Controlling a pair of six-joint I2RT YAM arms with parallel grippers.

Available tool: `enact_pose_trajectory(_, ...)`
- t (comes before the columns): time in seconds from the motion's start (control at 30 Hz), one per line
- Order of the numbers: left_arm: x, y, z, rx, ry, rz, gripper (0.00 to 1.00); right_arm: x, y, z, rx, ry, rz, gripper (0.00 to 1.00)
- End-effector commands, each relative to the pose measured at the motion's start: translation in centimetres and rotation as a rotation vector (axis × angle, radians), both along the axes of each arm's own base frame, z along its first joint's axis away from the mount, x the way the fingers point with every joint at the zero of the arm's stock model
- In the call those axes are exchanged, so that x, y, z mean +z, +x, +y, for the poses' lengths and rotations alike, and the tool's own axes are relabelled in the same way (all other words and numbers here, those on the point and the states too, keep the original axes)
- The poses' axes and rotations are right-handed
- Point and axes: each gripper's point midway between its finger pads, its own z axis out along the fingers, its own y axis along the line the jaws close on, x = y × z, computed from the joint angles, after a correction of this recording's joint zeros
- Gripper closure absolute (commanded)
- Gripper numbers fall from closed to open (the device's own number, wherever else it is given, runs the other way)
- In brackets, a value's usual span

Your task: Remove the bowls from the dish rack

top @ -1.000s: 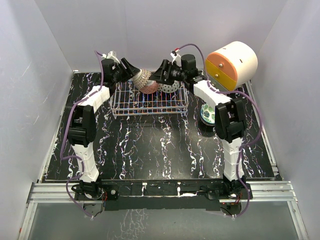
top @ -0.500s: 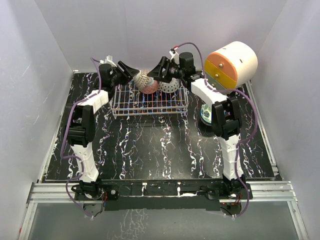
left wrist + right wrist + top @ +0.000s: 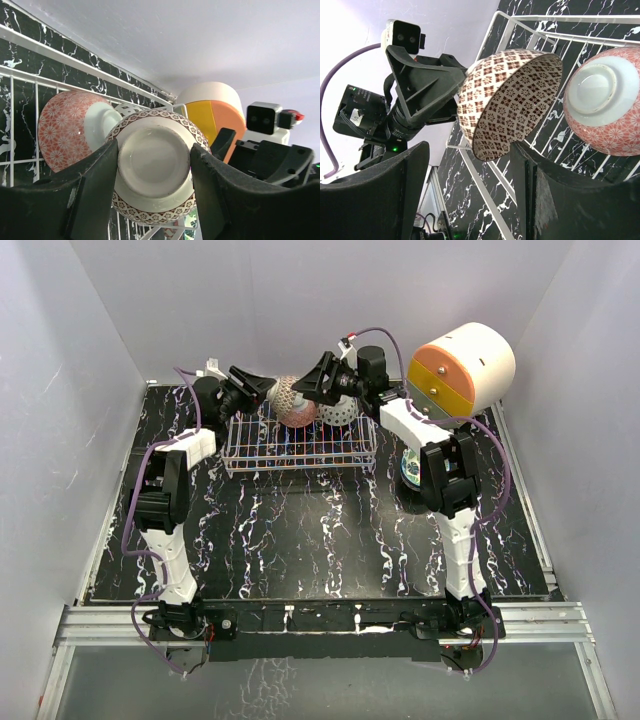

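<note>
The wire dish rack point(image 3: 296, 462) stands at the back middle of the table. My left gripper point(image 3: 268, 391) is shut on the foot ring of a brown-and-white patterned bowl point(image 3: 287, 395) and holds it tilted above the rack's back left part; the wrist view shows the foot point(image 3: 154, 162) squeezed between both fingers. A pink-red bowl point(image 3: 298, 413) lies in the rack beside it point(image 3: 65, 127). A grey-white bowl point(image 3: 339, 413) sits under my right gripper point(image 3: 322, 386), which is open and empty just right of the held bowl point(image 3: 510, 100). A green-white bowl point(image 3: 415, 468) lies on the table to the right.
A big white cylinder with an orange-yellow face point(image 3: 462, 364) stands at the back right, close to the right arm. The back wall is right behind the rack. The rack's rails point(image 3: 485, 185) run under the right fingers.
The left gripper has stayed almost in place with the patterned bowl still in it. The right gripper has risen a little beside it.
</note>
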Motion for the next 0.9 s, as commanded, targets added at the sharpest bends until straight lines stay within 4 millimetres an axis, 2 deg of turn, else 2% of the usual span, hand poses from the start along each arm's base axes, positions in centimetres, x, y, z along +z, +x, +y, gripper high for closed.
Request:
enact_pose_trajectory(0.0,7.6,-0.9,0.4,-0.015,-0.092,-0.176,0.77,2.6,0.1,0.8,0.026,0.073,-0.065,0.33)
enact_pose_trajectory(0.37,6.6,-1.0,-0.2,-0.053,-0.154,-0.161,0.77,2.6,0.1,1.9,0.058,0.136,-0.051,0.33)
enact_pose_trajectory(0.67,6.6,-1.1,-0.3,-0.058,-0.157,-0.165,0.76,3.2,0.5,2.6,0.065,0.151,-0.071,0.34)
enact_pose_trajectory(0.87,6.7,-1.2,-0.4,-0.062,-0.156,-0.165,0.75,3.4,0.8,3.2,0.067,0.166,-0.076,0.4)
